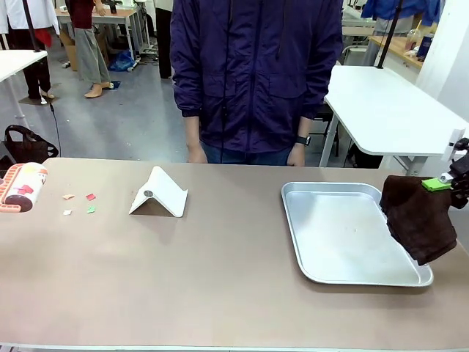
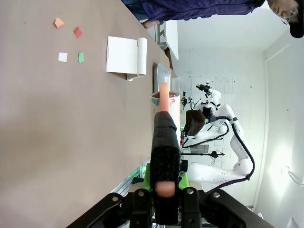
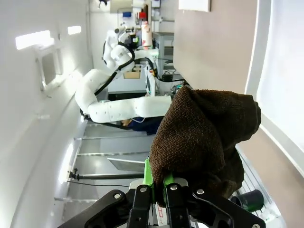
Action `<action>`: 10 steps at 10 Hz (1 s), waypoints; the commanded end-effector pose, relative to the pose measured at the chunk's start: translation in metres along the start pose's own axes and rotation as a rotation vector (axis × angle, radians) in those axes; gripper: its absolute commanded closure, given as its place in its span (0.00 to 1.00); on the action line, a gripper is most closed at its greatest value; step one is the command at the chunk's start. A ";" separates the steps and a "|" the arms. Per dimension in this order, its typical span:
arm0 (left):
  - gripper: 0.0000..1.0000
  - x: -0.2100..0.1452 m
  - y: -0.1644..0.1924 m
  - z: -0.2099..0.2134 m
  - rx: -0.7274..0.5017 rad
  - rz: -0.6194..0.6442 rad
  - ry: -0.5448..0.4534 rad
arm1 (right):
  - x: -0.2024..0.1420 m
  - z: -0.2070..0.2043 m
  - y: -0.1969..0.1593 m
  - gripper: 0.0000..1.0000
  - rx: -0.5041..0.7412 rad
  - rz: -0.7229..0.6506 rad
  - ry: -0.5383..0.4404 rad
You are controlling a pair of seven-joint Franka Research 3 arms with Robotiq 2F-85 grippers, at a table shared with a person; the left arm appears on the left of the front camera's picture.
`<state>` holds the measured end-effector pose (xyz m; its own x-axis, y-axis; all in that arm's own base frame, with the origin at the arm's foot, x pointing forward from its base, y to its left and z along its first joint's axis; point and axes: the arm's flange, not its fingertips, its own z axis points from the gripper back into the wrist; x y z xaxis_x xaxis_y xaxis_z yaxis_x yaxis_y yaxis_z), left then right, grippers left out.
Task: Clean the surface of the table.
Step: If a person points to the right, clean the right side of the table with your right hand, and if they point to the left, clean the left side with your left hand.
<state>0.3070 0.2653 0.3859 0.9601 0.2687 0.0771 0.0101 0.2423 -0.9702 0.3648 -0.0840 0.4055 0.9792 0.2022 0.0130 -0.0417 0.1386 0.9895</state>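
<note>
**Table** [image 1: 220, 301]: beige-brown top with a pale near edge. It spans the whole foreground from 9 o'clock to 3 o'clock, as seen from the robot's side with the person at 12.

**Right gripper** [image 3: 157, 183], at 3 o'clock: the fingers are clenched on a fold of the brown cloth [image 1: 416, 220], with the green pads pressed into the pile. The cloth hangs in a bunch below the fingers, over the right rim of the silver tray [image 1: 287, 213] (whether it touches the rim I cannot tell).

**Silver tray**, between 2 and 3 o'clock: shallow and rectangular, lying flat on the table.

**Left gripper** [image 2: 165, 178], at 9 o'clock: the fingers are clamped round the lint roller [image 2: 165, 142] by its black textured handle, and a peach-coloured end pokes out between them. The roller's head, white with red print, sits at the table's left edge (resting or raised, I cannot tell).

**Paper scraps**, about 10 o'clock, near the roller's head: orange scrap [image 1: 68, 196] and red scrap [image 1: 91, 196] form the far pair. White scrap [image 1: 67, 213] and green scrap [image 1: 91, 210] form the near pair. All lie flat on the table, apart from one another.

**White folded stand** [image 1: 161, 192], at 11 o'clock: tent-shaped, standing on the table to the right of the scraps and well apart from the tray.

**Person** [image 1: 256, 73], at 12 o'clock: purple jacket, standing at the far edge with arms hanging down.

**White-topped table** [image 1: 388, 110], beyond at 2 o'clock.
</note>
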 end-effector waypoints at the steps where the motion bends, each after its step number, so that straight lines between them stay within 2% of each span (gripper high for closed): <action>1: 1.00 0.000 -0.004 0.000 -0.008 -0.005 -0.004 | 0.000 0.001 0.000 0.92 0.005 -0.003 -0.001; 10: 1.00 0.000 -0.004 0.000 -0.008 -0.005 -0.004 | 0.000 0.001 0.000 0.92 0.005 -0.003 -0.001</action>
<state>0.3070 0.2653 0.3858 0.9601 0.2687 0.0771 0.0101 0.2423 -0.9702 0.3655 -0.0840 0.4026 0.9793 0.2024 0.0055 -0.0339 0.1370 0.9900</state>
